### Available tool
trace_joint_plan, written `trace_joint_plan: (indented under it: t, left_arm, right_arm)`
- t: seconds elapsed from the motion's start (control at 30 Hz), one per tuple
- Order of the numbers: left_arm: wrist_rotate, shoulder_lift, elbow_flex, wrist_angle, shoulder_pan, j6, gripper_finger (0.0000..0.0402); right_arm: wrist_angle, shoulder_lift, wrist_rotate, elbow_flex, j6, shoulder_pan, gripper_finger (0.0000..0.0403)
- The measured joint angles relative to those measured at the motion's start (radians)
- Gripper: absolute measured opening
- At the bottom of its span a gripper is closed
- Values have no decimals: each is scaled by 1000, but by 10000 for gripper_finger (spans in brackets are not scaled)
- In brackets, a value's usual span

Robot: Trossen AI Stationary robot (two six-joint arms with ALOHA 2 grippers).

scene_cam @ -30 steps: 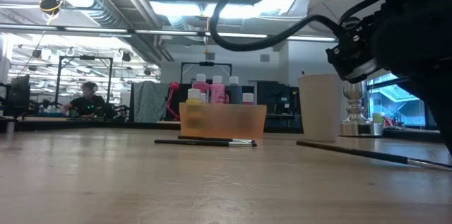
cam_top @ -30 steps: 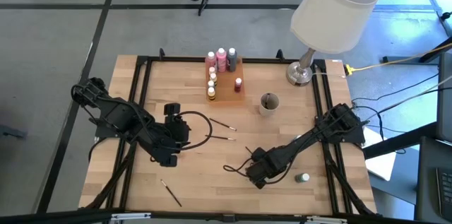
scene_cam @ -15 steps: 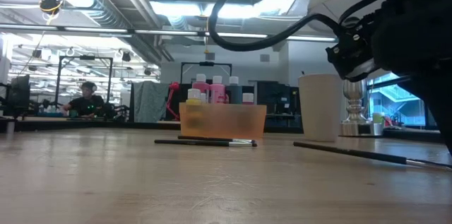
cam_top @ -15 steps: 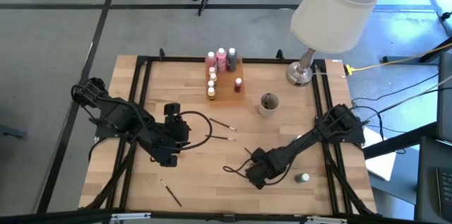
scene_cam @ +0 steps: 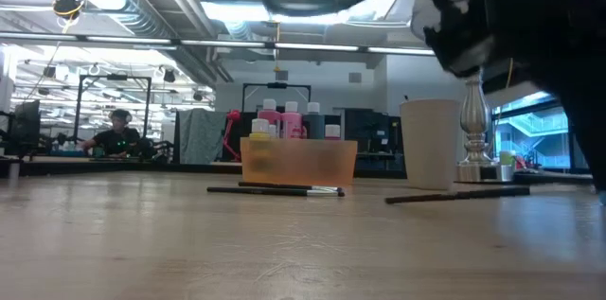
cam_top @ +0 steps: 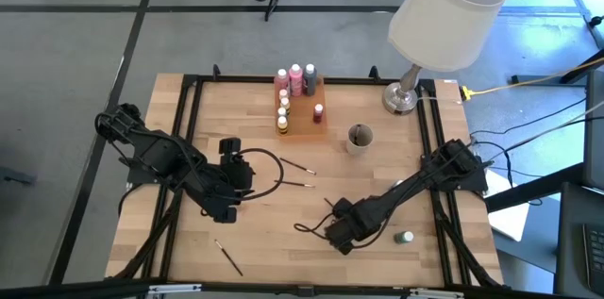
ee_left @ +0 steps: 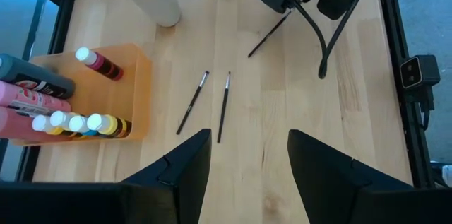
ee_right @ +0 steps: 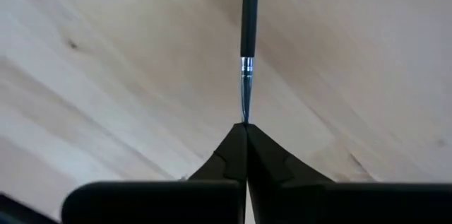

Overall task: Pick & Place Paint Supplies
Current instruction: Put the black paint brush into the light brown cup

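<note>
Between closed jaws, thin dark-handled paintbrush (ee_right: 248, 19)

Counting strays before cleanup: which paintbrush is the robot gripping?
The paintbrush pinched by its bristle tip in the shut right gripper. The two brushes mid-table and the one near the front edge lie untouched.

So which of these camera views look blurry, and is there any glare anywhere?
Low view: the dark arm at upper right is smeared by motion, the ceiling lights glare brightly, and the room behind is soft. Right wrist view: the brush held in the right pincer is sharp. Left wrist view: crisp on the orange tray, with the left pincer a dark silhouette. High view: evenly lit.
</note>
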Motion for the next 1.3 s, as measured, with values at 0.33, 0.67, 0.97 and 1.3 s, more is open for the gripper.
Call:
trace_joint_plan:
  t: [0.33, 0.67, 0.97, 1.3]
  left_arm:
    - [20, 0, 0, 0, 0, 1, 184]
    - [109, 0, 0, 0, -1, 4, 184]
    - [110, 1, 0, 0, -23, 63, 184]
    - [99, 1, 0, -5, -41, 162, 184]
  right_arm:
    - [-311, -3, 25, 221, -59, 0, 0]
    - [-565, -28, 1, 480, -121, 0, 0]
    - [-573, -124, -16, 521, -68, -34, 0]
    - [-573, -258, 8, 521, -67, -135, 0]
